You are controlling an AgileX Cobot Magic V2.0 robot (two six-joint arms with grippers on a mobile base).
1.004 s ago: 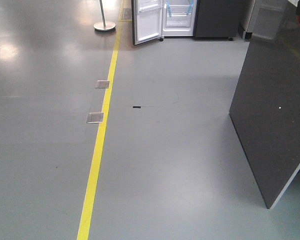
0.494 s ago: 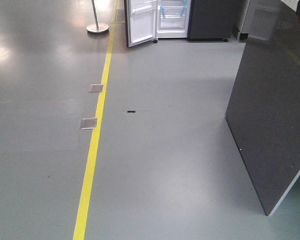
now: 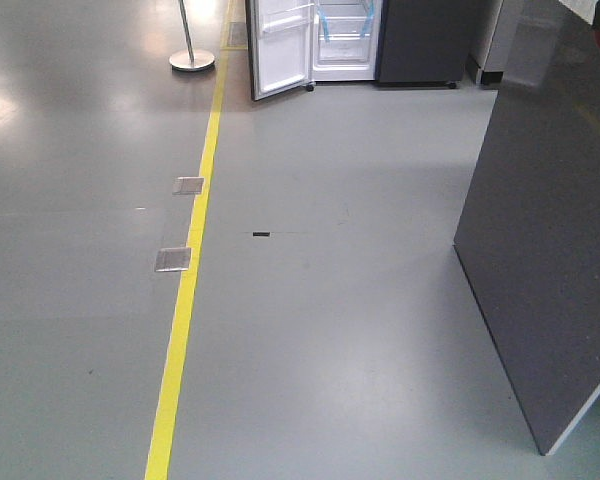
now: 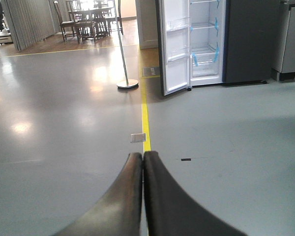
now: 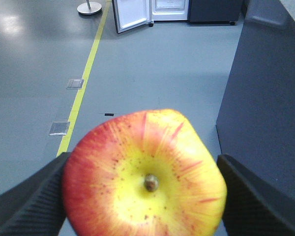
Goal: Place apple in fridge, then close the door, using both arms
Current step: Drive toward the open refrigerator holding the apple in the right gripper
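Front view: the fridge [image 3: 345, 35] stands at top centre, its door [image 3: 280, 45] open beside a yellow floor line [image 3: 185, 300]. Left wrist view: the left hand [image 4: 143, 164] is pressed together, bottom centre. Right wrist view: the right hand [image 5: 145, 196] pinches the apple [image 5: 145, 157], lower centre

Grey polished floor [image 3: 360, 330] with a lengthwise yellow line [image 3: 185, 300]. Two metal plates [image 3: 173, 259] lie just left of the line, a small black strip [image 3: 261, 234] to its right. A round stand base [image 3: 192, 62] and the fridge [image 3: 345, 40] stand at the far end.
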